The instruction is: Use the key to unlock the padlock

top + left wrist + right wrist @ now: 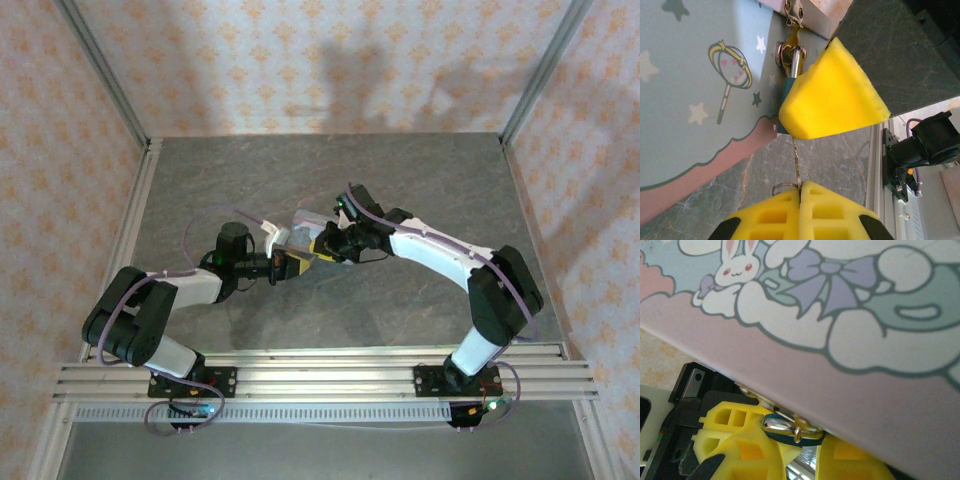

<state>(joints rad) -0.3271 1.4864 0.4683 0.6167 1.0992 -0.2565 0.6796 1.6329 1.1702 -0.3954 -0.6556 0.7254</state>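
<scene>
My left gripper (800, 186) pinches the key (797, 162) just beside the rabbit-printed tin (685, 140). My right gripper (792, 446) clamps the padlock (786, 95) at the tin's edge; its yellow finger (835, 95) hides most of it.

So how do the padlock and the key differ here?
The padlock is a dark blue block with a shiny shackle; the key is a thin pale sliver. The padlock hangs on the tin, pinched by the right gripper; the key is clamped in the left gripper. Both are tiny beside the tin, and they line up end to end.
</scene>
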